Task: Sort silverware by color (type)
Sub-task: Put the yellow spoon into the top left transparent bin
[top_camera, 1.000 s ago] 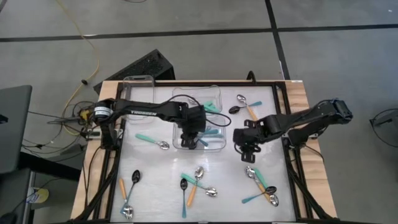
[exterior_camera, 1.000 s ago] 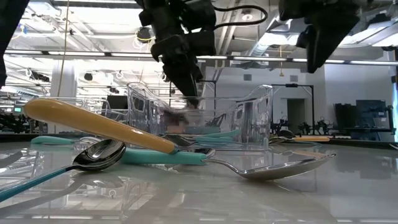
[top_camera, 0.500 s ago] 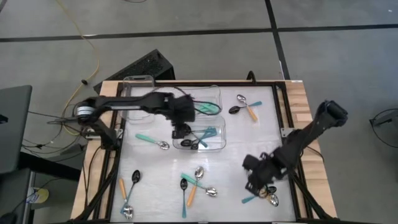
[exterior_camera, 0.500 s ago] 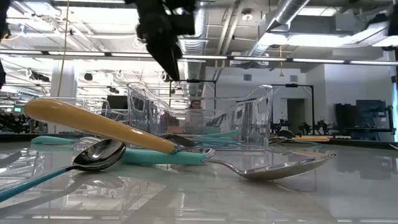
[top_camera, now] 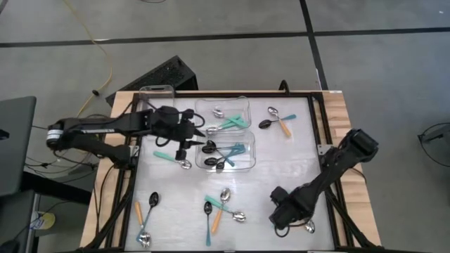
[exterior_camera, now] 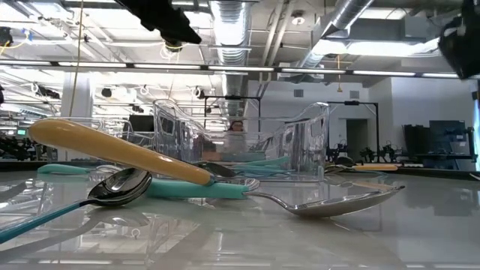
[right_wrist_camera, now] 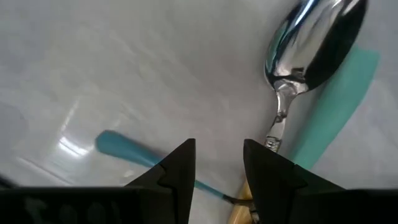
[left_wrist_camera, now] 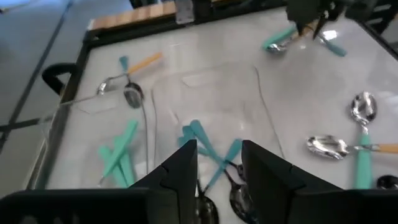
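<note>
Here the right gripper (top_camera: 281,216), fingers spread and empty, hovers low over spoons (right_wrist_camera: 311,43) near the table's (top_camera: 281,154) front right corner. These look light, stiff and slippery; the teal handle (right_wrist_camera: 134,152) offers the better hold. The left gripper (top_camera: 184,133), also parted and empty, hangs beside the clear tubs (top_camera: 242,158).

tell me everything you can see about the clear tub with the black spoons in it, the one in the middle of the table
The clear tub is a rectangular container of see-through plastic with rounded corners, sitting upright and open on the white table. Inside lie several spoons with black bowls and teal handles, heaped crosswise. A second clear tub sits right behind it. The left gripper, fingers apart and empty, is by its left end, not touching.
</note>
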`<state>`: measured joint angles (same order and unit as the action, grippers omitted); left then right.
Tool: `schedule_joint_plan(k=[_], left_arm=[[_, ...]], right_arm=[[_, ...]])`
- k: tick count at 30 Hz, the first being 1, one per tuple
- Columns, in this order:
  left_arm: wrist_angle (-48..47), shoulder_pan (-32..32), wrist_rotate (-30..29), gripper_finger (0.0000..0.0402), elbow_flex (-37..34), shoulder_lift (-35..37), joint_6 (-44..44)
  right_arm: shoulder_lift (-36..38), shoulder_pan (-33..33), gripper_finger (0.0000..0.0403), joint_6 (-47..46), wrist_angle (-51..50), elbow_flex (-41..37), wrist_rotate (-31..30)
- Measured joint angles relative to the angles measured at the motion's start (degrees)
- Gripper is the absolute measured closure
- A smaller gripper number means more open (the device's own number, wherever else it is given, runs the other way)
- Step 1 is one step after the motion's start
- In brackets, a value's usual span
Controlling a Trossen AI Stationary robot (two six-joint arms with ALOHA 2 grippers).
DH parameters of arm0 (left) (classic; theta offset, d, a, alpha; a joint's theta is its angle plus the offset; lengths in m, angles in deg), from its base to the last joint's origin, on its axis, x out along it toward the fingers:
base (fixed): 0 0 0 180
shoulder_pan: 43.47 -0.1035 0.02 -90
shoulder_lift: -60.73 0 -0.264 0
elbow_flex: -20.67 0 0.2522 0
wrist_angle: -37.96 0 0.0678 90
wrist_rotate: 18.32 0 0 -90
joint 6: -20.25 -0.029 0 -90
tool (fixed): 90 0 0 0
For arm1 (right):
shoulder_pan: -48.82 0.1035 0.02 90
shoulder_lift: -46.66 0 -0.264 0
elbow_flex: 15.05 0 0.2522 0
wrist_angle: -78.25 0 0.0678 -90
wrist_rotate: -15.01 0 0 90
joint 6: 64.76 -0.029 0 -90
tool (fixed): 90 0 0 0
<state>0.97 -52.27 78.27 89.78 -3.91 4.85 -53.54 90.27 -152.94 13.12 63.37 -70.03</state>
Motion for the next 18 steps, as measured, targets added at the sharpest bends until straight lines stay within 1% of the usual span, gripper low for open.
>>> schedule_joint_plan(k=[3,7,11,15,18], left_arm=[[0.5,0.0,0.5,0.029,-0.1,1.0,0.0],[1.7,0.0,0.7,0.029,-0.1,0.9,0.0],[2.1,0.0,0.6,0.029,-0.1,-0.1,0.0],[2.6,0.0,0.7,0.029,-0.1,-1.1,-0.1],[3.2,0.0,0.7,0.029,-0.1,-1.7,-2.0]], right_arm=[[-2.3,-0.2,0.0245,0.0,-0.3,0.0,1.6],[-3.1,0.2,0.0245,0.0,0.0,0.0,2.8],[-1.9,0.6,0.0245,-0.2,-0.4,0.0,2.7],[-0.3,0.6,0.0245,-1.2,-3.8,0.1,2.6],[0.2,0.6,0.0245,-1.7,-5.1,0.1,1.8]])
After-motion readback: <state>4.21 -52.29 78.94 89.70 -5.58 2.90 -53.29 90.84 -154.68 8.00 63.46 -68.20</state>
